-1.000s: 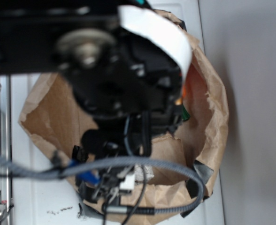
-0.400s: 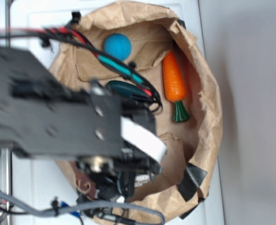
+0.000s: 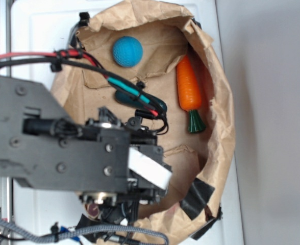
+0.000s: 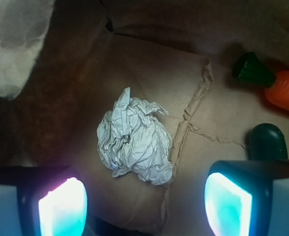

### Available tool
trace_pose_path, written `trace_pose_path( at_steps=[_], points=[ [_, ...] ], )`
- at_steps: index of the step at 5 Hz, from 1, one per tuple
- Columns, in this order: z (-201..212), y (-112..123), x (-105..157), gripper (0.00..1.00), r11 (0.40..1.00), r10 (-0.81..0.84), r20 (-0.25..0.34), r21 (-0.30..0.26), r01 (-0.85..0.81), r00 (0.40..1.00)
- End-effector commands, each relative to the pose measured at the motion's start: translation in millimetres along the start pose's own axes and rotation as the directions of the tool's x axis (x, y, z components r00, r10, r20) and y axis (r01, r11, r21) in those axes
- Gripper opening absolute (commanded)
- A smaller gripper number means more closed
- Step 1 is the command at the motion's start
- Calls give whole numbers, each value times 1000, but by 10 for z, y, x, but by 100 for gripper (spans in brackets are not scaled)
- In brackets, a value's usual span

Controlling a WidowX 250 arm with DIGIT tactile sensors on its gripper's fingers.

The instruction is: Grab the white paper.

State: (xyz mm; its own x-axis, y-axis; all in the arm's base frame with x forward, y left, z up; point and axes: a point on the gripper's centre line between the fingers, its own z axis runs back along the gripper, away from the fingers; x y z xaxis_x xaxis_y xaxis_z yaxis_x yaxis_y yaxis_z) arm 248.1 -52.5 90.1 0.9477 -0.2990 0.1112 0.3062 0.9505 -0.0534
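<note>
The gripper (image 4: 144, 201) is wide open above the bag floor. The white paper (image 4: 134, 145) lies on the brown bag (image 4: 218, 93) just ahead, between the fingers (image 4: 63, 209), touching neither. A carrot (image 4: 284, 91) sits far right by the wall.

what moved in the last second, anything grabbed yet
The arm swung from covering the top of the brown bag down to its lower left, uncovering the blue ball and carrot. Nothing grabbed: the gripper is open above the white paper. Bag's rim shifted a little.
</note>
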Motion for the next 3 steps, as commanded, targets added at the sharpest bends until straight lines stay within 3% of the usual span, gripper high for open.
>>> trace_pose_path(
  at_steps=[1,2,3],
  points=[
    [57,-48,56,100,1000,-22,27,9,21,999],
    [135,112,42,100,998,13,35,-58,-11,999],
    [-77,275,168,100,999,46,31,1,-46,998]
  ],
)
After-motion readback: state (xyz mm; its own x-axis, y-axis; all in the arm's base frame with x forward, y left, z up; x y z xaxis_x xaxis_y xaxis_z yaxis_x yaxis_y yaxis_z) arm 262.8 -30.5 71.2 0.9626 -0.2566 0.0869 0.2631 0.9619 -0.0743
